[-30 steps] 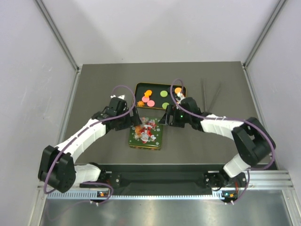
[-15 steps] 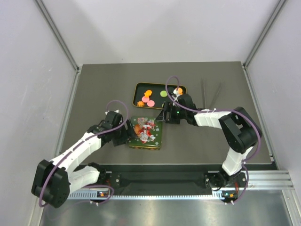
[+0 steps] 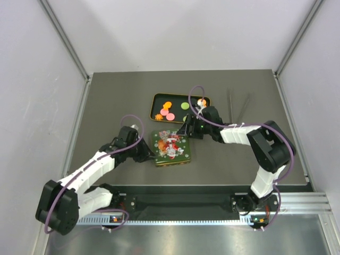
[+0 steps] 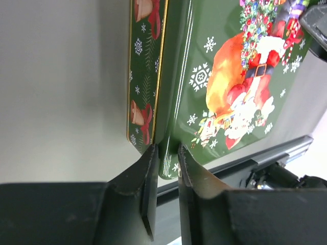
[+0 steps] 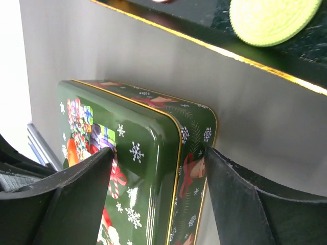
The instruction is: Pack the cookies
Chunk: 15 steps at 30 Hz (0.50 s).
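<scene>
My left jaws are clenched on the green rectangular metal lid with a Santa picture point(image 3: 171, 148). They hold it at its near-left edge, the thin rim pinched between my black fingers point(image 4: 147, 190). My right jaws are released and spread wide, straddling the lid's far-right corner; I cannot tell whether they touch it. The lid sits picture-up on its green tin on the grey table point(image 3: 106, 106), just in front of the shallow dark rectangular tin with a gold rim point(image 3: 175, 95). The small flat round cookies point(image 3: 167, 104), orange, pink and green, lie scattered inside that tin.
</scene>
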### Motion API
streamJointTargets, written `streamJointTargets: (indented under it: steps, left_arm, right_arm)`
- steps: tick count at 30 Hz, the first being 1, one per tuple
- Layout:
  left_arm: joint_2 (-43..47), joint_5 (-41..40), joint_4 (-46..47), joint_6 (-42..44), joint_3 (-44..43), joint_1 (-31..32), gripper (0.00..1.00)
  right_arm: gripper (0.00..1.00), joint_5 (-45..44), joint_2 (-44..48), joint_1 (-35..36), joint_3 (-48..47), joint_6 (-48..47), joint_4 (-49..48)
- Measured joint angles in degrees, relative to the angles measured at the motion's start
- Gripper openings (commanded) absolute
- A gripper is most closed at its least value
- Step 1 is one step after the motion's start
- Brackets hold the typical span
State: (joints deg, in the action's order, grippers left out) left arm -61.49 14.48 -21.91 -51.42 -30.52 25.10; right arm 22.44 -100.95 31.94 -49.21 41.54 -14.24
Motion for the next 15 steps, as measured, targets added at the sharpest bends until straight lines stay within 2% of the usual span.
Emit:
streamJointTargets:
  steps: [5,8,10,15]
  left_arm:
    - [-1.40,1.33,1.40,-0.39,-0.15,0.00,0.22]
    - [-1.51,1.09,0.90,-0.20,-0.59,0.00,0.25]
    - [-2.10,0.94,0.20,0.24,-1.46,0.00,0.27]
    - [-4.31,0.50,-2.47,2.10,-4.28,0.13,0.38]
  right_arm:
    - [0.66,-0.57,0.00,-0.35,0.66,0.28,-1.51]
    - [0.56,-0.81,0.04,-0.35,0.85,0.48,-1.99]
    - [0.54,-0.94,0.24,-0.42,0.92,0.72,-2.19]
    - [0.57,-1.95,2.36,-0.42,2.93,1.29,-2.29]
